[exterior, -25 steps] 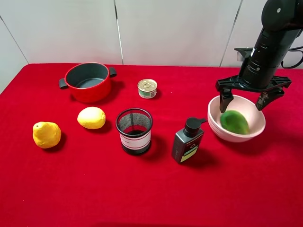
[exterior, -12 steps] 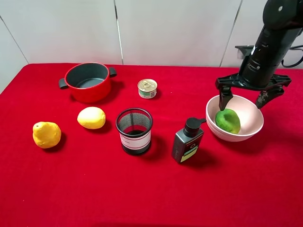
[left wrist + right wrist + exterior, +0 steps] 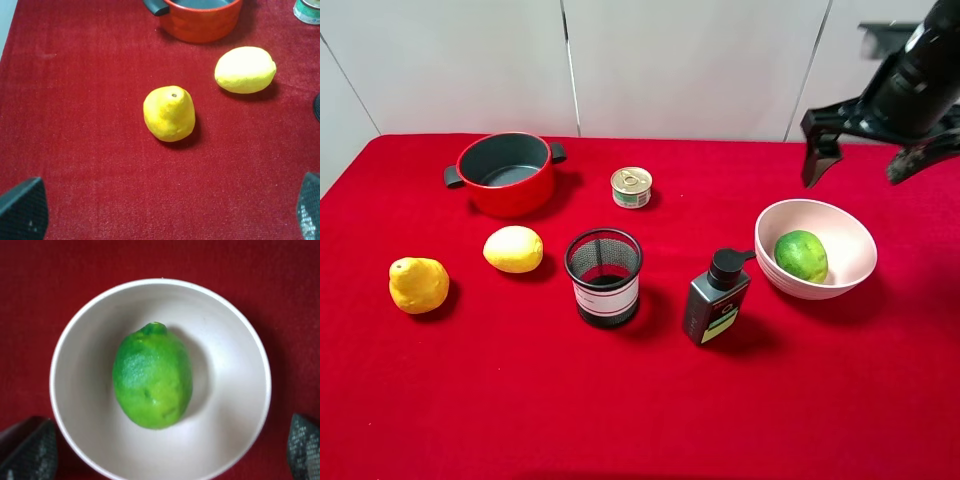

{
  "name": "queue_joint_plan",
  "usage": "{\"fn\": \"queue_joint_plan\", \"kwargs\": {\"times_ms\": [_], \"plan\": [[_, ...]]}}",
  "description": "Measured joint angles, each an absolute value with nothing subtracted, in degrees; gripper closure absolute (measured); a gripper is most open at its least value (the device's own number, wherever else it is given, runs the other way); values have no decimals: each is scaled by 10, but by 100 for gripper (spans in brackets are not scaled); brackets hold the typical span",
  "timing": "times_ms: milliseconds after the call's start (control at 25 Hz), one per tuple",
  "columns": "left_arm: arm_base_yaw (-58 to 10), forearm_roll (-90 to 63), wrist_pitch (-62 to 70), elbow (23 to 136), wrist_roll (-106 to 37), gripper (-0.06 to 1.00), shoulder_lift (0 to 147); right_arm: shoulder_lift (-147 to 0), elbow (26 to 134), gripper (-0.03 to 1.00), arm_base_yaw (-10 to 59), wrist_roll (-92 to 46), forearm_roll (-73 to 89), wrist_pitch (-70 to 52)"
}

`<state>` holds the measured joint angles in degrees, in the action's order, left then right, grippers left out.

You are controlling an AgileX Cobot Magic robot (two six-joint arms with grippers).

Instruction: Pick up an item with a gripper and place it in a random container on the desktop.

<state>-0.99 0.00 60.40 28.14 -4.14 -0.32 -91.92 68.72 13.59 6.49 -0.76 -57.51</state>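
Note:
The green lime (image 3: 801, 255) lies inside the pale pink-white bowl (image 3: 848, 240) on the right of the red desktop (image 3: 470, 390). The right wrist view looks straight down on the lime (image 3: 152, 376) in the bowl (image 3: 80, 410). My right gripper (image 3: 865, 160) is open and empty, raised well above the bowl and behind it. Its fingertips (image 3: 30, 452) show wide apart in the right wrist view. My left gripper (image 3: 160, 212) is open and empty, outside the exterior view, over the cloth near the two yellow fruits.
A red pot (image 3: 506, 172) stands at the back left, a tin can (image 3: 631, 187) to its right. Two yellow fruits (image 3: 418, 284) (image 3: 513, 249) lie left. A black mesh cup (image 3: 604, 276) and a dark pump bottle (image 3: 717, 299) stand mid-table.
The lime has settled in the bowl. My right gripper, open, has risen from the bowl's rim up and toward the back right. The left arm has not visibly moved.

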Motion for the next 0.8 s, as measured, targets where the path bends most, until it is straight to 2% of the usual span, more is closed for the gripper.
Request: {"fn": "queue_joint_plan", "kwargs": {"times_ms": [480, 800], "plan": [[-10, 0, 604, 281, -41, -5, -3, -802, 687, 28, 136, 49, 5, -688], [-10, 0, 604, 281, -41, -5, -3, -721, 652, 28, 136, 49, 34, -696]]}}
